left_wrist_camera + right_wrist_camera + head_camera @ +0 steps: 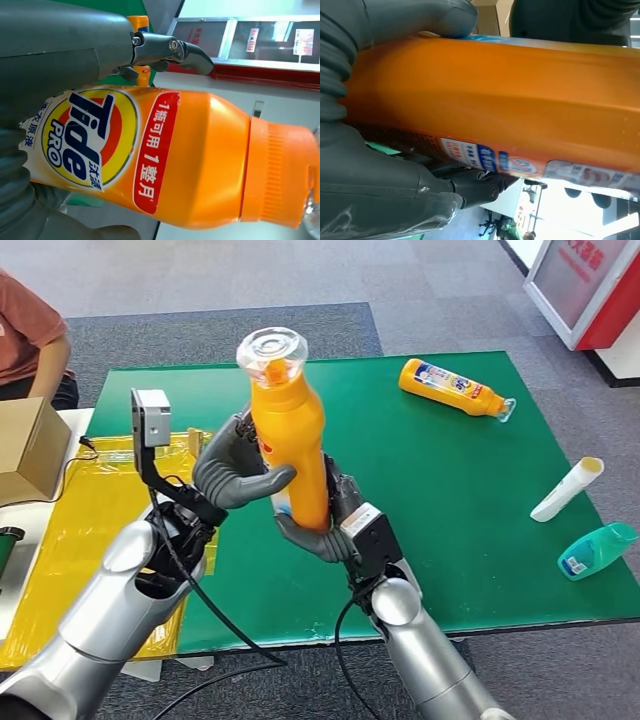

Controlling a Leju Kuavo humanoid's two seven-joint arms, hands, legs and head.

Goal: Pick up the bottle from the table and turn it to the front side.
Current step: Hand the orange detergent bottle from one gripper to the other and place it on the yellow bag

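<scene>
Above the green table [453, 490]: the orange bottle [290, 445] was already off the surface, upright, clear cap at the top, held between both hands.
Left hand [230, 470]: wrapped onto the bottle's side, thumb lying across the front of the body, so it was gripping, not just touching.
Right hand [328, 525]: cupped around the lower part of the bottle from the other side, fingers pressed against it, gripping too.
Label check: left wrist view had the big Tide logo label [83, 142] facing that camera, while the right wrist view got the plain side with a strip of small print [486, 157]. From the head view I couldn't really read which face pointed forward.
Done so far: pickup looked finished, bottle clear of the table.
Still left: I'd guess the turn was mid-way, since both hands were on it like a regrasp. Front face probably still needed to come round and settle.
Other stuff on the table: a second orange bottle [453, 387] lying on its side at the far end, a white tube [566, 488] and a teal bottle [596, 550] near the right edge, all well apart from the hands.
Left of the table: yellow sheet [90, 510], a cardboard box [26, 445], and a person's arm [45, 365] at the corner.
</scene>
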